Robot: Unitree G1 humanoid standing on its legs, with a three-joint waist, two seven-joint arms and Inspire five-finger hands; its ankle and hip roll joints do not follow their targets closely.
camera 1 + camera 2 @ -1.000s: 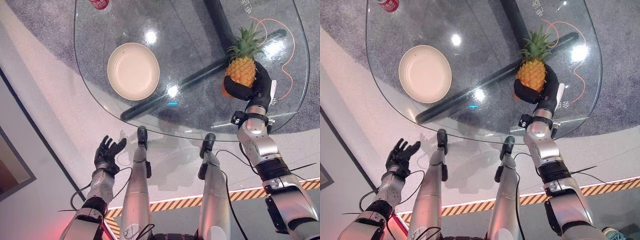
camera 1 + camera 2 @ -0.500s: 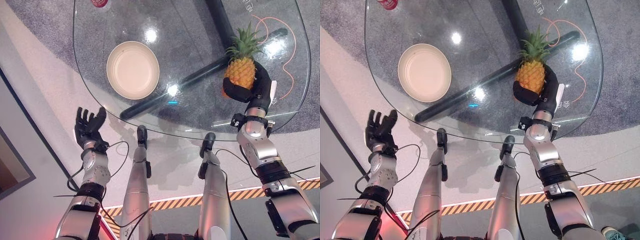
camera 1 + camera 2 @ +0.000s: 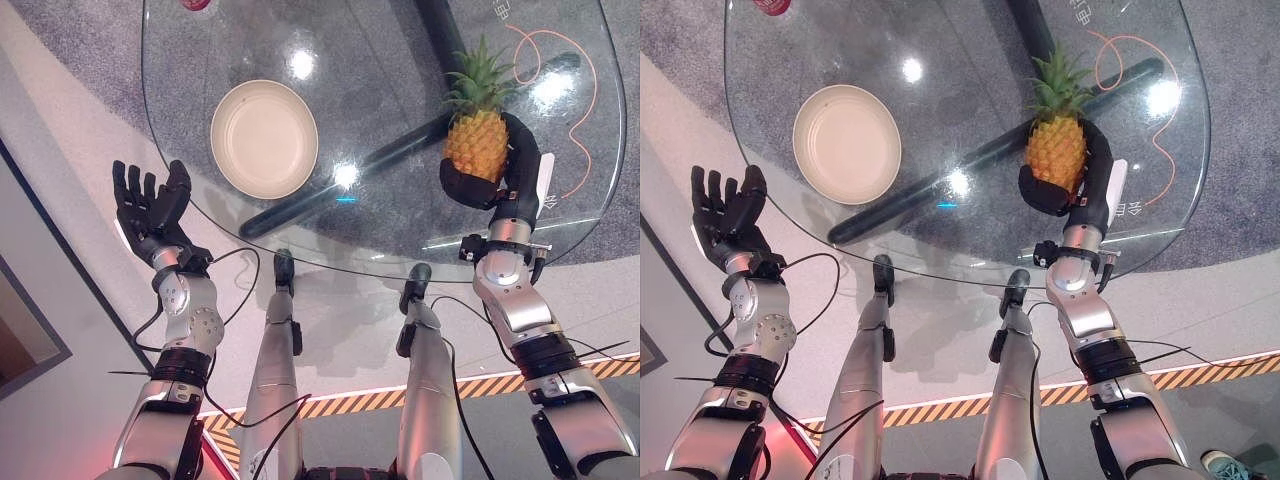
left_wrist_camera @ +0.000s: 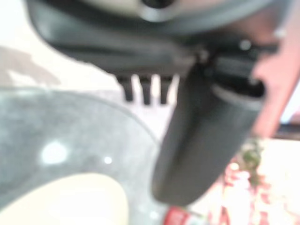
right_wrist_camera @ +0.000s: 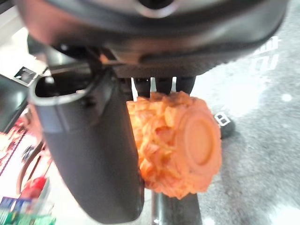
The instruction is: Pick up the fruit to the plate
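Pineapple (image 3: 477, 143) is clamped in my right hand (image 3: 500, 180), now lifted a bit over the glass table (image 3: 380, 90)'s right side. Plate (image 3: 264, 138) hasn't budged. My left hand (image 3: 148, 208) rose beside the table, fingers spread.

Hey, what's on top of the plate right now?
Nothing: the plate on the glass table shows a bare cream surface. The pineapple is apart from it, gripped in the right hand.
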